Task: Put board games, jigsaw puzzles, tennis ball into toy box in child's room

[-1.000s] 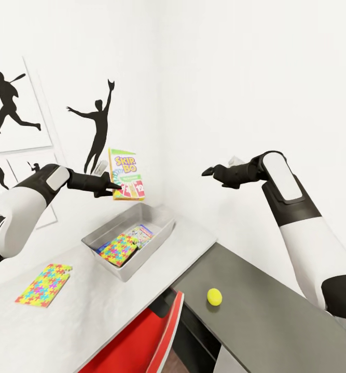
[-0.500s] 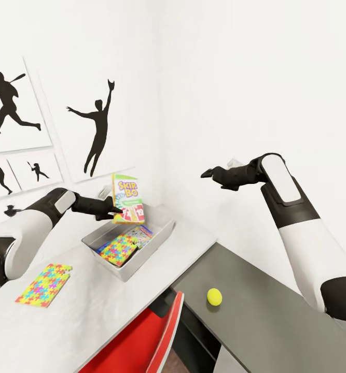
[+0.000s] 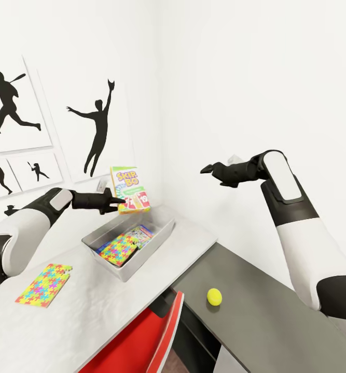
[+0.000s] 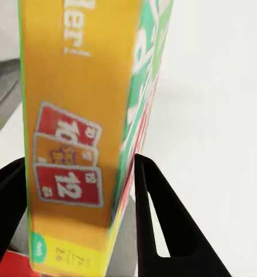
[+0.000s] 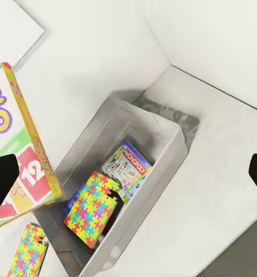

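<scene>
Left hand [image 3: 115, 203] grips one Skip-Bo [image 3: 130, 189]; two puzzles [image 3: 119, 248] [image 3: 44, 284].

Skip-Bo box [image 3: 130, 189] upright, held above toy box [image 3: 157, 239] at table [image 3: 90, 311] back corner; Monopoly box [image 3: 141, 234] and jigsaw puzzle [image 3: 118, 248] inside; second jigsaw puzzle [image 3: 44, 284] flat near table's left edge; tennis ball [image 3: 214, 296] on dark section.
</scene>
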Available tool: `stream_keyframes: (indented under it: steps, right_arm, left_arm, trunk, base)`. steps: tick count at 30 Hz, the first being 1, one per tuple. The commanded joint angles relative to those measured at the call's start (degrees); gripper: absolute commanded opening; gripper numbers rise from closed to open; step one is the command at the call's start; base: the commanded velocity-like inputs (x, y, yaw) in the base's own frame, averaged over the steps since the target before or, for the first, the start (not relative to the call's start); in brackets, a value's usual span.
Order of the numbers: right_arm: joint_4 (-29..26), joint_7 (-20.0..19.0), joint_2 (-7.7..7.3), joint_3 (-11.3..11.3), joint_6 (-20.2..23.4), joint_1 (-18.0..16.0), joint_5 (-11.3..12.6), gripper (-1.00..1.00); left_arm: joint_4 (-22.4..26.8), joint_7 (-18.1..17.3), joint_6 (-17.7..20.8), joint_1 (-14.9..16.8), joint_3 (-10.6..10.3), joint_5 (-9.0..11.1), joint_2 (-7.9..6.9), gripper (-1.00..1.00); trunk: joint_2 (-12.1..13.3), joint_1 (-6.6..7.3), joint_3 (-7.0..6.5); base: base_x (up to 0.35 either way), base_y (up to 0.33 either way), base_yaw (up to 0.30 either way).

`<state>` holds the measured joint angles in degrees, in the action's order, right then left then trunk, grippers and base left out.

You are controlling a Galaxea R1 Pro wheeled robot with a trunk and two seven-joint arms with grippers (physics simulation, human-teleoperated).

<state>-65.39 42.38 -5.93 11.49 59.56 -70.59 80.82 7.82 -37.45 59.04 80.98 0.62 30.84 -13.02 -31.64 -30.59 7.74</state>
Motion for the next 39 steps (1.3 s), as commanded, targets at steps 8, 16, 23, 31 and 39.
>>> stream_keyframes:
  steps: [8, 16, 23, 31, 39]
  right_arm:
    - [-0.02, 0.68, 0.12, 0.11, 0.16, -0.07, 0.50, 1.00]
    - [0.00, 0.59, -0.31, 0.21, 0.44, -0.07, 0.57, 1.00]
    - [0.27, 0.47, -0.31, 0.28, 0.44, -0.07, 0.52, 1.00]
    - [0.56, 0.39, -0.38, 0.29, 0.44, -0.07, 0.48, 1.00]
    - [0.62, 0.34, -0.39, 0.25, 0.44, -0.07, 0.48, 1.00]
  left_arm:
    - [0.54, 0.93, 0.10, 0.06, -1.64, -0.29, 0.15, -1.00]
    - [3.15, 8.11, 0.23, 0.07, -6.79, -0.34, 0.31, -1.00]
    - [3.29, 8.21, -0.11, 0.22, -11.08, -0.36, 0.33, -1.00]
    - [7.81, 7.59, -0.07, 0.23, -21.84, -0.22, 0.21, -1.00]
    - [8.64, 7.51, -0.31, 0.23, -24.08, -0.29, 0.03, -1.00]
  trunk:
    - [-0.10, -0.03, 0.12]
    - [-0.10, -0.03, 0.12]
    - [-0.10, -0.03, 0.12]
    - [-0.10, -0.03, 0.12]
    - [-0.10, -0.03, 0.12]
  base:
    - [0.000, 0.000, 0.000]
    - [0.000, 0.000, 0.000]
    - [0.000, 0.000, 0.000]
    - [0.000, 0.000, 0.000]
    - [0.000, 0.000, 0.000]
